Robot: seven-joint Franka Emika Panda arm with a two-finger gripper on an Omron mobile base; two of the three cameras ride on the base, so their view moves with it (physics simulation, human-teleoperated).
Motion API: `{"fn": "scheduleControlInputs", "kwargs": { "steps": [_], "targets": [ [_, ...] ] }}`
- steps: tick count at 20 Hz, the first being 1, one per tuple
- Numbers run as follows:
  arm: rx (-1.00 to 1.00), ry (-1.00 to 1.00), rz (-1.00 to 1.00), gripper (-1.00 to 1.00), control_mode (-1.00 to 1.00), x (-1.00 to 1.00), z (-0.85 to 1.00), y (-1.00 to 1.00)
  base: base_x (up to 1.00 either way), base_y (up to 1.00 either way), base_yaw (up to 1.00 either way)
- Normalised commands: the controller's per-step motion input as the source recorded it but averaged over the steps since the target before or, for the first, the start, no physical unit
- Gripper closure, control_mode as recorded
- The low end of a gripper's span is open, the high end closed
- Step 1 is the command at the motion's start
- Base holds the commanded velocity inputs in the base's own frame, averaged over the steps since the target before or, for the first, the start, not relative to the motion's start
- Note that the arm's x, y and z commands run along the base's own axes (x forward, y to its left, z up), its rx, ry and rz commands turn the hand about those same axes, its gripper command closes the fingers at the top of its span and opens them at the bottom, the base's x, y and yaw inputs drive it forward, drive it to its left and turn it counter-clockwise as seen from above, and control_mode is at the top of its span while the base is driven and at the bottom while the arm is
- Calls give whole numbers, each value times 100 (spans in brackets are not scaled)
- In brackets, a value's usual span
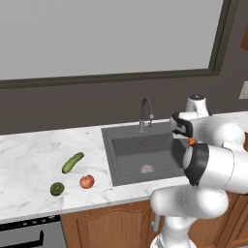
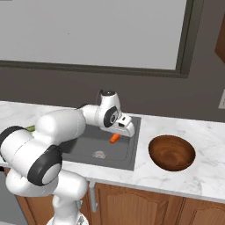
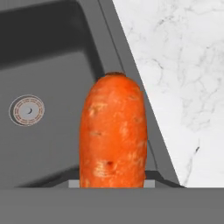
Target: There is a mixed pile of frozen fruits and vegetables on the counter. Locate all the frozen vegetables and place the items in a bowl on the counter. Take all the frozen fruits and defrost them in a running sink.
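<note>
My gripper (image 2: 119, 133) is shut on the orange carrot (image 2: 114, 138), holding it in the air above the right part of the dark grey sink (image 2: 83, 147). In the hand view the carrot (image 3: 113, 131) hangs over the sink's right wall, with the white counter (image 3: 175, 65) beside it. The reddish-brown bowl (image 2: 172, 154) stands empty on the counter right of the sink. Left of the sink (image 1: 140, 150) lie the green cucumber (image 1: 72, 162), the red apple (image 1: 86, 181) and the dark green round fruit (image 1: 57, 189).
A gooseneck faucet (image 1: 145, 114) rises behind the basin, and no water shows. The round drain (image 1: 147, 169) sits in the basin floor. A dark window frame runs along the wall above. Brown cabinets front the counter (image 1: 29, 155).
</note>
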Motion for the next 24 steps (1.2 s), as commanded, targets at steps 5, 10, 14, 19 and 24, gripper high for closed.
{"fn": "scheduleControlInputs", "kwargs": {
  "steps": [5,10,14,19,24],
  "targets": [
    [0,0,-1,100,-100,0,25,-58,0,0,0],
    [0,0,-2,100,-100,0,23,-51,0,0,0],
    [0,0,-3,100,-100,-3,18,-52,0,0,0],
    [0,0,-4,100,-100,-11,13,-52,0,0,0],
    [-1,0,-6,100,-100,-10,2,-51,0,0,0]
  ]
}}
